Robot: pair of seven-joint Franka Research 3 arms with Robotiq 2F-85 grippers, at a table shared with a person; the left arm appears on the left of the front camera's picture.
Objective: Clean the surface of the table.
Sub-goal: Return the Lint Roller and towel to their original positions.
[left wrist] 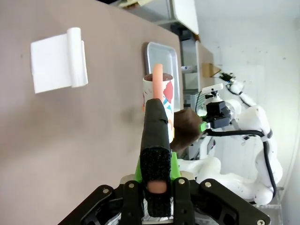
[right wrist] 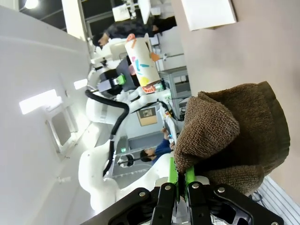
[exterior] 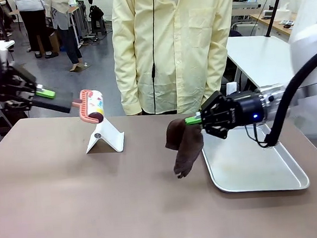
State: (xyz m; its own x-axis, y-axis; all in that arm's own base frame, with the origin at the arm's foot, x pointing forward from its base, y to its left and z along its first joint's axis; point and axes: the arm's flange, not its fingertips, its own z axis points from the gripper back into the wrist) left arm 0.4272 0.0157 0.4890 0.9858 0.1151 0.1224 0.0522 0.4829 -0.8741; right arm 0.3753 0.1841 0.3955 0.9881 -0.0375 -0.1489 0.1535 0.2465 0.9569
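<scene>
Your left end effector [exterior: 56,96] is clamped on the black grip of a lint roller [exterior: 92,105], holding it in the air above a white folded stand [exterior: 105,137] at the left of the taupe tabletop [exterior: 99,205]. Your right end effector [exterior: 194,120] pinches a brown cloth [exterior: 185,143], which hangs with its lower end clear above the tabletop, beside a silver tray [exterior: 260,180]. A person in a pale yellow shirt [exterior: 172,47] stands at the far edge, between the two arms.
</scene>
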